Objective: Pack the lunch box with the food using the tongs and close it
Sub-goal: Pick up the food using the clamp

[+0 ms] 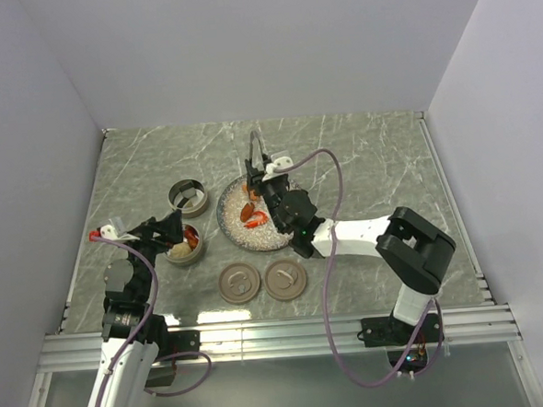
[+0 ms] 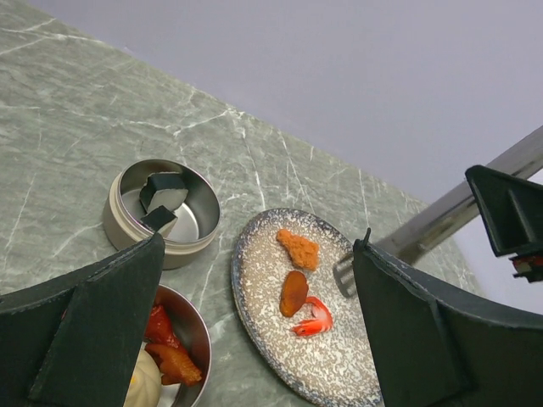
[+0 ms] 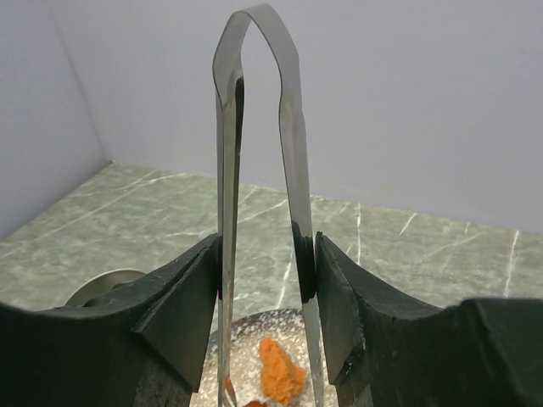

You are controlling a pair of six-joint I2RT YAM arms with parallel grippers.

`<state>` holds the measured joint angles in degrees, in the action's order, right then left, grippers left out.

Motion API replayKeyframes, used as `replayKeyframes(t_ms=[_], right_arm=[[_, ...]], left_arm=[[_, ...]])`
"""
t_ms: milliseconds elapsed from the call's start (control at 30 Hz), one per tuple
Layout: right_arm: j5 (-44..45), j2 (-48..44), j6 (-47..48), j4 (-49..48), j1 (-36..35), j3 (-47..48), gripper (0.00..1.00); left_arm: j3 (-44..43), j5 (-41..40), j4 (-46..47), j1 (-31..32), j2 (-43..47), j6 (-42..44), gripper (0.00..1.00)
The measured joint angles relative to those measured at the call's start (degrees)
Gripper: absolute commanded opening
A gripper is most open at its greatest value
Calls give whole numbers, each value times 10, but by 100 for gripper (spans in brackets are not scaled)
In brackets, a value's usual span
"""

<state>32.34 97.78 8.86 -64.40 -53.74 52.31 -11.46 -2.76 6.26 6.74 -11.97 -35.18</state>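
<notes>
The right gripper [image 1: 268, 180] clamps the tongs [image 1: 254, 151] partway along their length, its two dark fingers [image 3: 191, 297] pressing the thin metal arms from either side; in the right wrist view the tongs [image 3: 291, 161] rise up the middle of the frame to their joined bend near the top edge. Their lower ends reach down over the speckled plate [image 1: 229, 226], which sits at the centre of the top view. On the plate [image 2: 339, 365] lie three pieces of food: a crumbly orange piece [image 2: 299, 248], a darker orange oval [image 2: 294, 292] just below it, and a red-and-white piece [image 2: 314, 318] touching the oval's lower edge. The left gripper [image 1: 167, 230] hangs with its jaws spread wide and nothing between them, above the lower tin [image 2: 182, 339] at the lower left of the left wrist view, which holds red pieces and a beige ball. The upper tin [image 2: 127, 225], just beyond it, holds dark and pale pieces. Two round brown lids [image 1: 262, 282] lie side by side below the plate
</notes>
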Motion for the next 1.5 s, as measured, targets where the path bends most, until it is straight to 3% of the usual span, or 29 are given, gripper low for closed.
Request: replayKeyframes(t_ms=[433, 933, 1000, 1033, 1100, 1200, 1500], right_arm=[[-30, 88, -10, 7, 41, 82, 55], [-42, 147, -37, 83, 56, 137, 53], [-42, 156, -41, 91, 60, 145, 45], [-42, 160, -43, 95, 62, 147, 34], [-43, 163, -50, 100, 65, 148, 30], [-43, 163, -52, 98, 67, 148, 16], [-41, 132, -38, 110, 62, 123, 4]], left_arm=[[1, 5, 4, 0, -9, 0, 99], [2, 6, 4, 0, -9, 0, 99], [2, 6, 4, 0, -9, 0, 99], [2, 6, 4, 0, -9, 0, 99], [2, 6, 4, 0, -9, 0, 99], [2, 6, 4, 0, -9, 0, 99], [2, 6, 4, 0, -9, 0, 99]])
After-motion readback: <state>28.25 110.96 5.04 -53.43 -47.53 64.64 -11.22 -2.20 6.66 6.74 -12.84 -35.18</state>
